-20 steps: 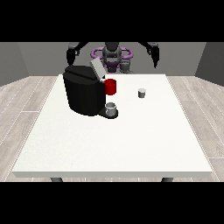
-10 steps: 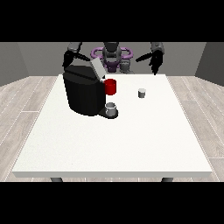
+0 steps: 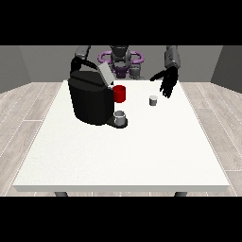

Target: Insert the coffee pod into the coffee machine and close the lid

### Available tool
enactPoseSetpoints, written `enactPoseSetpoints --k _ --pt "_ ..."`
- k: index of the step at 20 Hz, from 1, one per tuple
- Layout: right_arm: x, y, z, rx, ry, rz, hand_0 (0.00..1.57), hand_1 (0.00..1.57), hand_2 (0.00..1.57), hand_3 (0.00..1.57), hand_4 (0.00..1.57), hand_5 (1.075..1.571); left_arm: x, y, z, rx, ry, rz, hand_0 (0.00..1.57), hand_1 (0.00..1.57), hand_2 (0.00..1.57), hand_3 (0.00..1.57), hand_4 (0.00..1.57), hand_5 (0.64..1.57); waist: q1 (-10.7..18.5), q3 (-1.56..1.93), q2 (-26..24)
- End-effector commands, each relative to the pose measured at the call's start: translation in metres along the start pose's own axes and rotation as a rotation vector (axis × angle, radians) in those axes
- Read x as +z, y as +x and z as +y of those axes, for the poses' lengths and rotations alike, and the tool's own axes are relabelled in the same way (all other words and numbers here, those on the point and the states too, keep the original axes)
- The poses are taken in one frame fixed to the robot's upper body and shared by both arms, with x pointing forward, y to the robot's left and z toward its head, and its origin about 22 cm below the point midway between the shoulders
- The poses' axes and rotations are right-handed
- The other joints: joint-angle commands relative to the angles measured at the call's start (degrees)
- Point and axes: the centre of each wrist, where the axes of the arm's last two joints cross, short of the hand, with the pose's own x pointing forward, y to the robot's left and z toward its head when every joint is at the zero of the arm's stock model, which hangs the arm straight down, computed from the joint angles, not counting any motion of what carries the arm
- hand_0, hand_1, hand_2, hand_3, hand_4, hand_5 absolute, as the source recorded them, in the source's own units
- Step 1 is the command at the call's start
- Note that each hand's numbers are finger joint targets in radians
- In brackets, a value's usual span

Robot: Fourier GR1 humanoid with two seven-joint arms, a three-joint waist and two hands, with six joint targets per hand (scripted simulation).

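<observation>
Front view across a white table (image 3: 118, 156), robot small at upper centre of the frame. Hand at the view's right (image 3: 168, 81) held above the table's far right part, arm descending from the upper right, palm turned down and fingers spread and straight, nothing in its hold. Hand at the view's left (image 3: 77, 63) only partly visible behind the upper left corner of the coffee machine (image 3: 90, 98); cannot tell how its fingers lie or whether anything is held.

One coffee machine, black and boxy, standing on the far left part of the table, left of the frame's centre, its grey lid (image 3: 105, 73) raised and tilted up toward the left. One red part (image 3: 119, 93) on the machine's right face. One grey cup (image 3: 120, 117) standing on the machine's low front tray, just below the red part.

One coffee pod (image 3: 153, 100), small and pale grey, upright on the table right of the machine, well apart from it, near and just below-left of the hand at the view's right, not touched by it
</observation>
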Motion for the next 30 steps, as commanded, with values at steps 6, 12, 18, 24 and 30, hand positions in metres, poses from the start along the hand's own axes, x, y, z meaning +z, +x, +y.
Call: enactPoseSetpoints --k 6,12,18,24,30 --pt "-0.009 -0.012 -0.002 0.021 -0.001 0.064 0.00 0.00 0.00 0.00 0.00 1.571 -0.023 -0.013 -0.019 -0.136 -0.035 0.043 0.00 0.00 0.00 0.00 0.00 1.571 0.5 0.02 2.4" --pt "-0.018 -0.009 0.013 -0.025 -0.002 0.133 0.00 0.00 0.00 0.00 0.00 1.571 -0.037 -0.009 -0.054 -0.203 -0.012 -0.004 0.95 0.95 0.97 0.66 0.00 1.571 2.1 0.01 0.5" --pt "-0.029 -0.021 0.001 0.004 0.015 0.117 0.00 0.00 0.00 0.00 0.00 1.571 -0.052 0.005 -0.022 -0.388 0.036 -0.042 1.04 1.04 1.11 0.91 0.46 1.571 1.5 0.03 3.1" --pt "-0.033 -0.018 0.009 0.019 0.050 0.100 0.00 0.00 0.00 0.00 0.00 1.571 -0.050 -0.012 -0.055 -0.520 -0.105 0.029 0.87 0.87 1.02 0.88 0.34 1.571 0.3 0.02 3.5" --pt "-0.023 -0.044 0.011 -0.015 0.016 0.154 0.00 0.00 0.00 0.00 0.00 1.571 -0.061 -0.006 -0.038 -0.572 -0.169 0.058 0.73 0.73 0.96 0.85 0.39 1.571 1.5 0.03 1.0"
